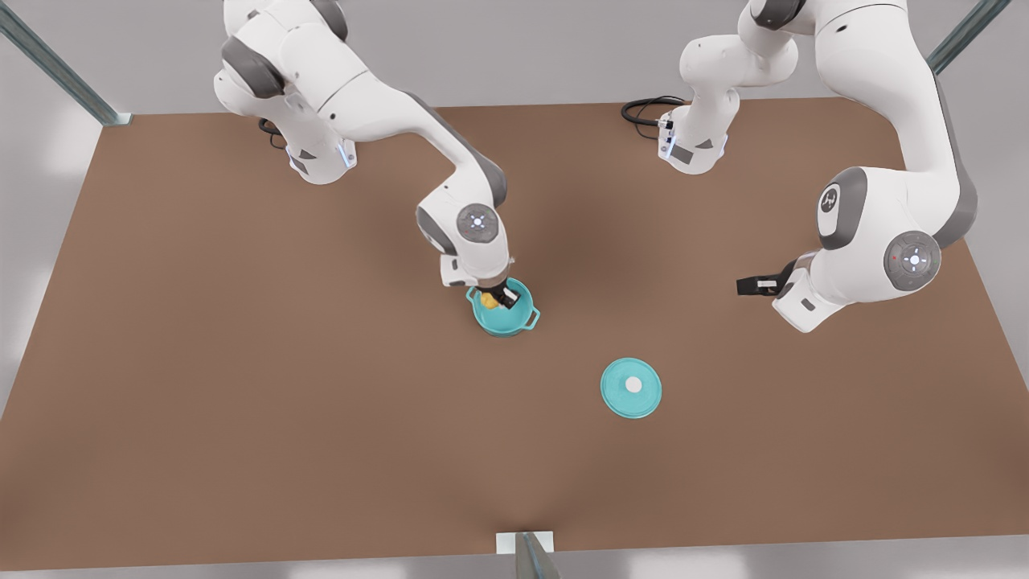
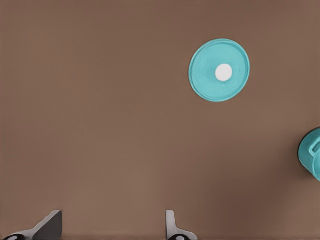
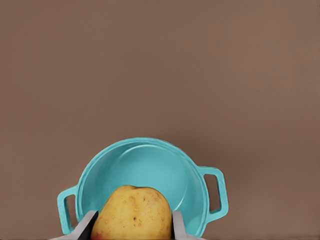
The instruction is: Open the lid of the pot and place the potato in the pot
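Tabletop [image 1: 241,386]: brown, bare across most of its surface, with wide open room toward the front view's left and along the near edge. Metal frame posts stand at the far corners and one at the middle of the near edge.

Pot [image 1: 503,312]: teal, two loop handles, upright near the tabletop's centre, uncovered, well clear of every edge. In the right wrist view its inside [image 3: 150,170] is teal and holds nothing on its floor.

Potato [image 3: 133,214]: yellow with orange-red patches, clamped between the two fingers of the right tool [image 3: 134,227], held over the pot's mouth; in the front view it is a yellow spot [image 1: 488,301] at the pot's rim. Whether it touches the pot cannot be told.

Pot lid [image 1: 631,388]: flat teal disc with white knob, lying on the tabletop nearer the front edge and toward the front view's right of the pot, apart from it, open surface all round.

Left tool [image 1: 749,285]: raised at the front view's right, well apart from lid and pot, waiting; its fingers [image 2: 49,226] stand apart, gripping nothing.
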{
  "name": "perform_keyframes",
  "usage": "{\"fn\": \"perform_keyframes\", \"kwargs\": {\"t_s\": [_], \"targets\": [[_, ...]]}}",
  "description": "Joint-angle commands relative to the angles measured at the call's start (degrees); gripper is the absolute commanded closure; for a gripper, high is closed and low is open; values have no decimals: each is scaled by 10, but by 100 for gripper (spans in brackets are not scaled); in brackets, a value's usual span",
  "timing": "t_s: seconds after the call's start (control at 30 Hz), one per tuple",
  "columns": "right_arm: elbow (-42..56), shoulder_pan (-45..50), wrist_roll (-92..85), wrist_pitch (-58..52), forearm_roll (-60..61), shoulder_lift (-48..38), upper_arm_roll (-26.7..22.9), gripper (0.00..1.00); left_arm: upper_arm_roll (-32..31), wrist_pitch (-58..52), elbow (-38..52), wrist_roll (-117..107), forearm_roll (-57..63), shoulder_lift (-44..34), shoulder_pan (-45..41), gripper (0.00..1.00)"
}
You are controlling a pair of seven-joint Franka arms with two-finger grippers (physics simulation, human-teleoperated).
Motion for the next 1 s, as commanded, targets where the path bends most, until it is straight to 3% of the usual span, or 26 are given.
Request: {"fn": "perform_keyframes", "kwargs": {"t_s": [0.0,0.23,0.27,0.3,0.47,0.5,0.6,0.7,0.97], "targets": [[1,0,115,-2,-5,11,0,43,0,0,0,-17,0,-1,0,0],[51,8,119,-3,-5,54,-2,43,0,1,0,-17,2,1,-1,0],[51,8,118,-3,-5,54,-2,37,0,1,1,-17,2,2,-1,0],[52,8,116,-3,-12,54,-3,0,0,1,1,-17,2,2,-1,0],[52,2,113,-8,-18,44,-8,0,0,1,2,-18,3,2,-1,0],[51,-11,84,-24,-28,12,-39,0,0,1,3,-18,2,2,-1,0],[46,-216,-295,-199,-28,-87,-42,0,-1,24,5,-29,29,4,-13,0],[47,-457,-823,-256,-23,-143,-43,0,-1,24,7,-27,36,5,-18,0],[-4,-453,-793,-223,-11,-170,-11,0,-1,23,7,-28,36,6,-19,0]]}}
